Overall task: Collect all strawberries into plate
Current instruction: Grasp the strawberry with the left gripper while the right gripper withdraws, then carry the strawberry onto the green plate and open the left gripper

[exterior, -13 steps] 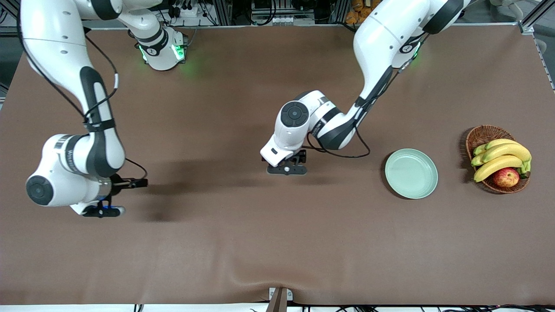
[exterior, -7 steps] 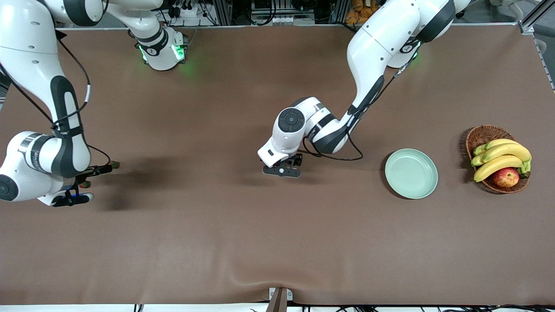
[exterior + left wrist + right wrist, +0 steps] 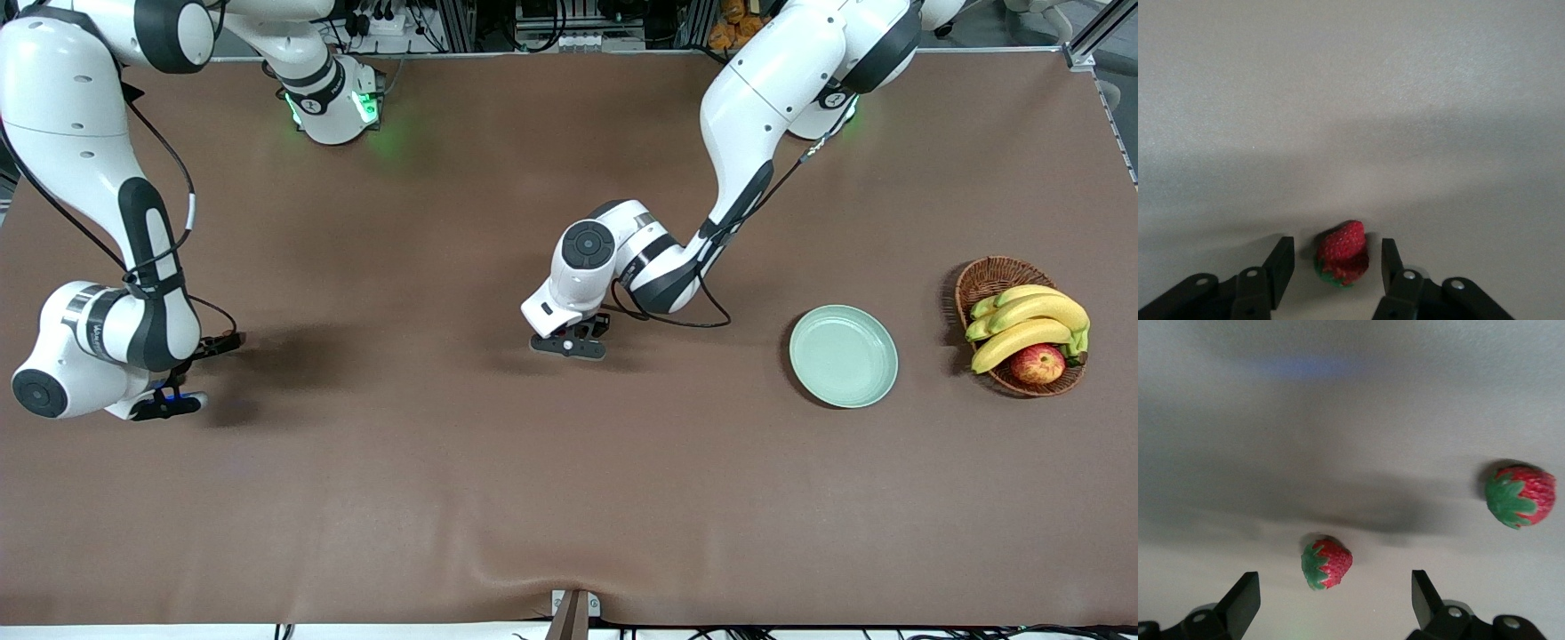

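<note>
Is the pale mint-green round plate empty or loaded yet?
Empty. The front view shows the pale mint-green round plate with a bare inside and no small red strawberries on it.

Both end effectors (image 3: 1333,267) (image 3: 1331,600) low, unclenched.

Plate (image 3: 843,356) sits bare beside the fruit basket (image 3: 996,277).

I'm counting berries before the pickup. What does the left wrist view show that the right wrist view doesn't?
Only the left wrist view: one strawberry lying between the left gripper fingers, which stand close on either side with narrow gaps.

Only the right wrist view: two strawberries, one between the wide-open right gripper fingers, another off to the side.

Both: bare tabletop, black fingertips; neither shows the plate.
</note>
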### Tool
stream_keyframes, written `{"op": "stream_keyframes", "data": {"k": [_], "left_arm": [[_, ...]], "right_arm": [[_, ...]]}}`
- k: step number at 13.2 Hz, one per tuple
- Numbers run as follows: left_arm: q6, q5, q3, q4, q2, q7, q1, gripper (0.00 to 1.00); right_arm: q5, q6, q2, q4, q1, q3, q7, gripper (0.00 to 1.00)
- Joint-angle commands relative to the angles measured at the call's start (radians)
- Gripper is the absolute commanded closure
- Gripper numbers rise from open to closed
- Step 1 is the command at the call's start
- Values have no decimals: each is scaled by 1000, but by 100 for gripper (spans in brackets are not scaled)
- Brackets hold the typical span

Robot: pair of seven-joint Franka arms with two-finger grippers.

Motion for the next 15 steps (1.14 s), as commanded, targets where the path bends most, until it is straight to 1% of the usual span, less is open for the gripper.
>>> {"op": "stream_keyframes", "data": {"k": [1, 2, 3, 4, 6, 7, 8, 9, 10, 11, 12, 13, 14, 15], "left_arm": [[19, 27, 11, 28, 24, -7, -15, 51], [17, 29, 11, 28, 24, -9, -18, 58], [17, 35, 12, 28, 21, -4, -24, 74], [17, 49, 12, 28, 15, -4, -21, 100], [5, 78, 12, 19, -16, -4, 10, 100], [-21, 80, 11, 3, -48, -4, 42, 100], [-94, 80, 11, -29, -114, 0, 77, 100], [-169, 80, 8, -68, -187, 0, 111, 100], [-244, 80, 6, -131, -261, 6, 160, 100], [-291, 80, 0, -177, -316, 20, 212, 100], [-340, 69, 0, -210, -364, 54, 258, 100], [-419, 60, 0, -218, -390, 78, 302, 100], [-516, 26, 0, -216, -403, 85, 348, 100], [-585, 8, 0, -218, -412, 101, 401, 100]], "right_arm": [[-22, 5, -1, -15, -6, 9, -10, 4], [-20, 4, 2, -24, -6, 9, -9, 9], [-20, 7, 4, -35, -7, 9, -9, 14], [-19, 5, 5, -38, -7, 9, -9, 20], [-19, 5, 5, -41, -7, 9, -9, 26], [-17, 5, 7, -44, -7, 9, -9, 33], [-14, 5, 10, -42, -6, 9, -9, 37], [-13, 5, 11, -44, -6, 9, -9, 47], [-13, 0, 11, -44, -6, 9, -9, 58], [-13, 0, 11, -42, -3, 10, -9, 71], [-11, 0, 11, -42, 0, 10, -7, 84], [-10, 2, 11, -39, 5, 10, -7, 96], [-8, 2, 11, -35, 9, 12, -7, 100], [-7, 2, 8, -26, 13, 24, -3, 100]]}}
